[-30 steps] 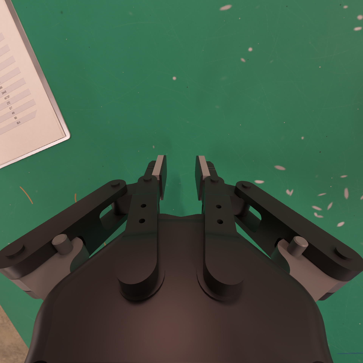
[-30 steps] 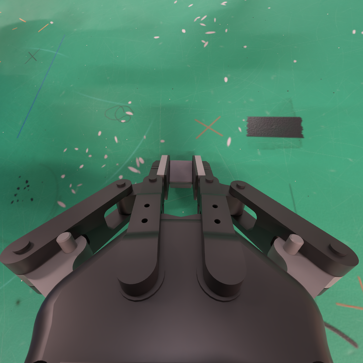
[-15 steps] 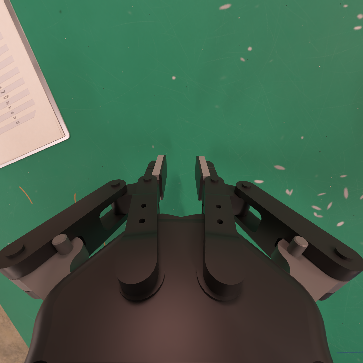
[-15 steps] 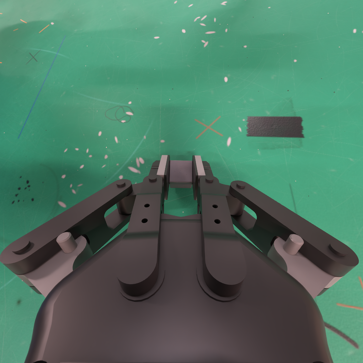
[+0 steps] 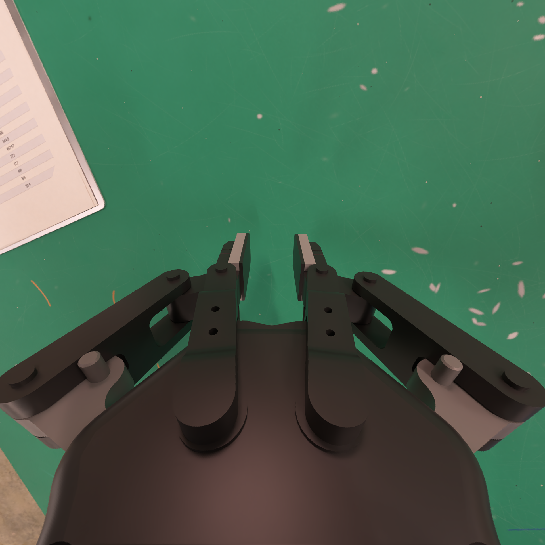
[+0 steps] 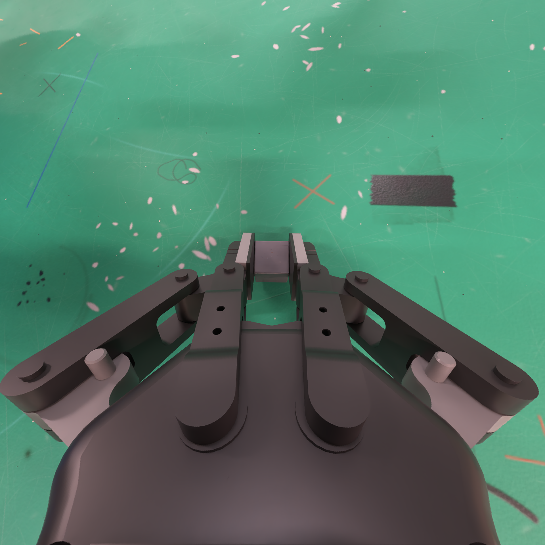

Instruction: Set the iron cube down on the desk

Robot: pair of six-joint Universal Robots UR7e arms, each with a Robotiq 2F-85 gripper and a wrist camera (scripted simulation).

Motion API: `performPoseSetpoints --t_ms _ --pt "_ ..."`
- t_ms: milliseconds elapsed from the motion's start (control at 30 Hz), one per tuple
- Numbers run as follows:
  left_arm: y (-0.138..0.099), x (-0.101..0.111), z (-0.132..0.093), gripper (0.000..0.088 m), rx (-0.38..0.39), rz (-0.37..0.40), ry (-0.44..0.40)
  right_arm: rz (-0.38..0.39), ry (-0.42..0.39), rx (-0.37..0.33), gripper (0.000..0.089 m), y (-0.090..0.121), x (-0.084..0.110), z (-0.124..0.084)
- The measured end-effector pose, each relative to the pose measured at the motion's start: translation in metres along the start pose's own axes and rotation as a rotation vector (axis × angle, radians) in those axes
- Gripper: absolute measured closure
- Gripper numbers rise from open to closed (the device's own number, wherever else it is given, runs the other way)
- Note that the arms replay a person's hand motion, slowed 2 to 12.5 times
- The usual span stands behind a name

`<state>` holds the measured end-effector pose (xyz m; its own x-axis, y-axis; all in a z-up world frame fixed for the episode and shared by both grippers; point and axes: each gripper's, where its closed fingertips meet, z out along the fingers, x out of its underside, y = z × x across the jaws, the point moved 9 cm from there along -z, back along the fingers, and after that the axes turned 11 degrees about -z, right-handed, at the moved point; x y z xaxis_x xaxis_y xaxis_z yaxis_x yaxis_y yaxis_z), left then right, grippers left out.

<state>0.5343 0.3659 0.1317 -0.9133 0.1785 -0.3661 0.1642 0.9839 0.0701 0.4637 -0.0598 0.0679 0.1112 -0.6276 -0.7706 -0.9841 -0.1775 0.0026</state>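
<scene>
In the right wrist view a small grey iron cube point(image 6: 271, 257) sits between the two pads of my right gripper point(image 6: 271, 250), which is shut on it. The cube is close over the green desk mat point(image 6: 265, 118); I cannot tell whether it touches the mat. In the left wrist view my left gripper point(image 5: 271, 250) is open and empty, with a gap between its pads, above the green mat point(image 5: 324, 132). The cube does not show in that view.
A white sheet in a grey frame point(image 5: 35, 132) lies at the left of the left wrist view, and the mat's edge point(image 5: 17, 483) shows at the lower left. A strip of black tape point(image 6: 413, 190) and a tan cross mark point(image 6: 313, 191) lie ahead of the right gripper.
</scene>
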Motion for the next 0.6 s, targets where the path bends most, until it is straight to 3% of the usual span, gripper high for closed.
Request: performPoseSetpoints --t_ms 600 --pt "-0.0003 0.0001 -0.0001 0.0616 -0.006 0.005 0.001 0.004 -0.001 -0.003 0.0692 -0.0003 0.0000 0.0000"
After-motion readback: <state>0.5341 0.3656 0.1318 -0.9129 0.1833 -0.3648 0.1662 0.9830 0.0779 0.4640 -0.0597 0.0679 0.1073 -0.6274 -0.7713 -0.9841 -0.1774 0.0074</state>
